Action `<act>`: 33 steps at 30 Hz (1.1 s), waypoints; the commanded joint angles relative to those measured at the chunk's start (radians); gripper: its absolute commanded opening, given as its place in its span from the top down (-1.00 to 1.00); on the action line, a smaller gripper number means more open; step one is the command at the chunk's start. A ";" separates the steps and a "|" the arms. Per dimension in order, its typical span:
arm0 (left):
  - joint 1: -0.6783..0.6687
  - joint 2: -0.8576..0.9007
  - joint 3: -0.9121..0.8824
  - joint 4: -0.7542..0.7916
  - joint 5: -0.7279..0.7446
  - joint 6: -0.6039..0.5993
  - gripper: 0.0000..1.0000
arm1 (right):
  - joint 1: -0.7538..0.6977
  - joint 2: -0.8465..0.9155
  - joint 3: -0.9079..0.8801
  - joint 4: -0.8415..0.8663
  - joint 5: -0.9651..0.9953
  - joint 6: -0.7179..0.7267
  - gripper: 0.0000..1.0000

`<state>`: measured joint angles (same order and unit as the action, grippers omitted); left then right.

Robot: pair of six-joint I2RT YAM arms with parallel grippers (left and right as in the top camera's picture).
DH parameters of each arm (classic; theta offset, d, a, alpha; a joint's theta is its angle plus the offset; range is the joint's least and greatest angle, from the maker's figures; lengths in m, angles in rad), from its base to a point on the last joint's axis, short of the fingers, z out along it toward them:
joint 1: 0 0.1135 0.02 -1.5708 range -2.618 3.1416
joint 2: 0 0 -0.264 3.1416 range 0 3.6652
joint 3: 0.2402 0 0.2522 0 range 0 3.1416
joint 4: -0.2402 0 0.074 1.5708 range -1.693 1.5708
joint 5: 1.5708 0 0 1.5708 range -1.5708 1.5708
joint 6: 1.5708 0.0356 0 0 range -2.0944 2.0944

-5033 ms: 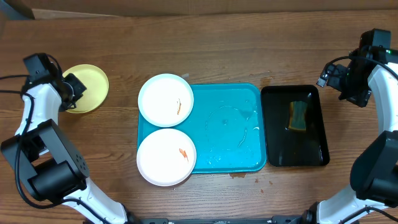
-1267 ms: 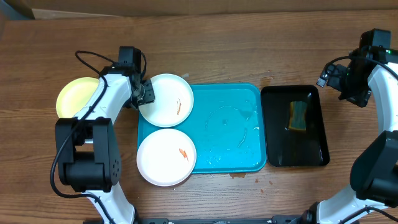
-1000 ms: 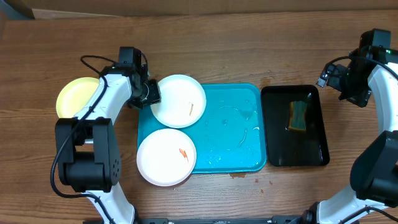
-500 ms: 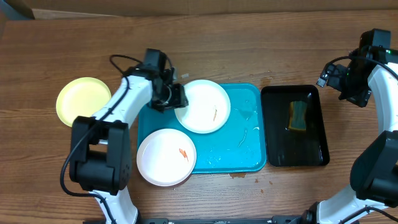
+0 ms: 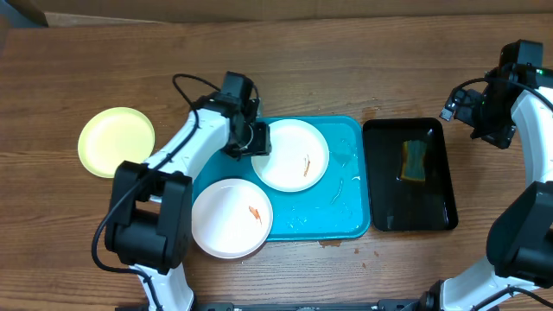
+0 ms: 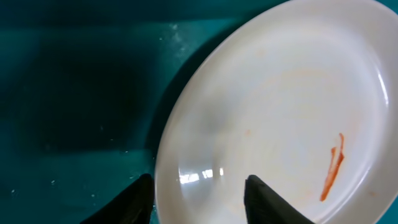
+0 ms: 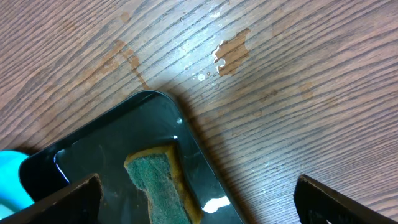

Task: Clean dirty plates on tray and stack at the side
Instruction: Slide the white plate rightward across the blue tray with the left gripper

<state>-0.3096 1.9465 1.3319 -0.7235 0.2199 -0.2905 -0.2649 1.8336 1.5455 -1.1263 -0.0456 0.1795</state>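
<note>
A white plate (image 5: 294,155) with an orange smear (image 6: 334,167) lies in the upper middle of the turquoise tray (image 5: 341,212). My left gripper (image 5: 257,138) is at this plate's left rim. In the left wrist view the white plate (image 6: 280,112) fills the right part of the frame. The left gripper (image 6: 199,202) is open and straddles the rim, one finger outside on the tray (image 6: 81,93), the other over the plate's inside. A second white plate (image 5: 232,218) overhangs the tray's lower left corner. A yellow-green plate (image 5: 116,142) lies on the table at the left. My right gripper (image 5: 480,112) hangs open and empty.
A narrow black tray (image 5: 436,194) holding a green-and-yellow sponge (image 5: 416,161) stands right of the turquoise tray. The right wrist view shows the right gripper (image 7: 205,205) above that tray's corner, the sponge (image 7: 155,186) and a wet patch (image 7: 231,53) on the wood.
The left gripper and the upper white plate have slid right together, from the tray's upper left corner to its upper middle. The right arm has not moved.
</note>
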 commanded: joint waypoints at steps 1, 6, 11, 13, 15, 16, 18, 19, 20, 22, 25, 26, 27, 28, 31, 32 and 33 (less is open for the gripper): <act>-0.037 -0.005 -0.003 0.007 -0.063 -0.006 0.11 | 0.001 -0.014 0.013 0.002 -0.001 0.001 -1.00; -0.089 -0.004 -0.004 0.010 -0.074 -0.019 0.28 | 0.001 -0.014 0.013 0.002 -0.001 0.001 -1.00; -0.151 -0.005 -0.004 -0.016 -0.074 -0.039 0.28 | 0.001 -0.014 0.013 0.002 -0.001 0.001 -1.00; -0.172 -0.004 -0.004 -0.027 -0.074 -0.039 0.26 | 0.001 -0.014 0.013 0.002 -0.001 0.001 -1.00; -0.183 -0.004 -0.004 -0.028 -0.087 -0.039 0.24 | 0.001 -0.014 0.013 0.002 -0.001 0.001 -1.00; -0.187 -0.004 -0.004 -0.027 -0.106 -0.040 0.23 | 0.001 -0.014 0.013 0.002 -0.001 0.001 -1.00; -0.188 -0.004 -0.004 -0.026 -0.164 -0.068 0.23 | 0.001 -0.014 0.013 0.002 -0.001 0.001 -1.00; -0.188 -0.004 -0.004 -0.026 -0.190 -0.089 0.23 | 0.001 -0.014 0.013 0.002 -0.001 0.001 -1.00; -0.187 -0.004 -0.004 -0.026 -0.217 -0.117 0.23 | 0.001 -0.014 0.013 0.002 -0.001 0.001 -1.00; -0.185 -0.004 -0.004 -0.021 -0.239 -0.136 0.23 | 0.001 -0.014 0.013 0.002 -0.001 0.001 -1.00; -0.186 -0.004 -0.009 -0.002 -0.273 -0.137 0.20 | 0.001 -0.014 0.013 0.002 -0.001 0.001 -1.00; -0.189 -0.004 -0.016 0.011 -0.274 -0.136 0.18 | 0.001 -0.014 0.013 0.002 -0.001 0.001 -1.00; -0.190 -0.004 -0.025 0.027 -0.273 -0.137 0.17 | 0.001 -0.014 0.013 0.002 -0.001 0.001 -1.00; -0.190 -0.004 -0.038 0.049 -0.273 -0.136 0.20 | 0.001 -0.014 0.013 0.002 -0.001 0.001 -1.00; -0.190 -0.004 -0.065 0.082 -0.275 -0.137 0.30 | 0.001 -0.014 0.013 0.002 -0.001 0.001 -1.00; -0.190 -0.004 -0.069 0.087 -0.275 -0.137 0.35 | 0.001 -0.014 0.013 0.002 -0.001 0.001 -1.00; -0.190 -0.004 -0.070 0.089 -0.274 -0.137 0.41 | 0.001 -0.014 0.013 0.002 -0.001 0.001 -1.00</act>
<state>-0.4973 1.9465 1.2800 -0.6426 -0.0311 -0.4171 -0.2649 1.8336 1.5455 -1.1259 -0.0456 0.1791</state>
